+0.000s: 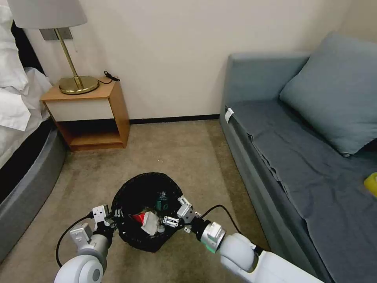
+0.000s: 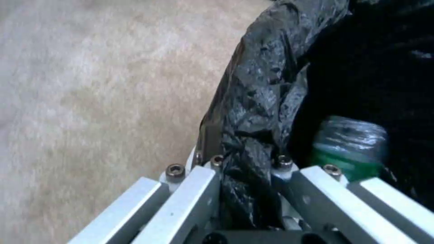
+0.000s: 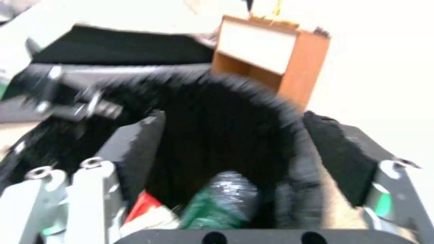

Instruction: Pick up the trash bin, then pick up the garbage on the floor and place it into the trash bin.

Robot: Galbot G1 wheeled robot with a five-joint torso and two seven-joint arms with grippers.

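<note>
The trash bin sits at six o'clock on the carpet, nightstand at ten, sofa at three, bottle inside it.

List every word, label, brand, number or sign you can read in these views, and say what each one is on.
No text reads in any view.
The bottle in the trash bin has a green label; its print is too blurred.
The red-and-white packet: print too small.
The white tag on the sofa edge: nothing legible.
</note>
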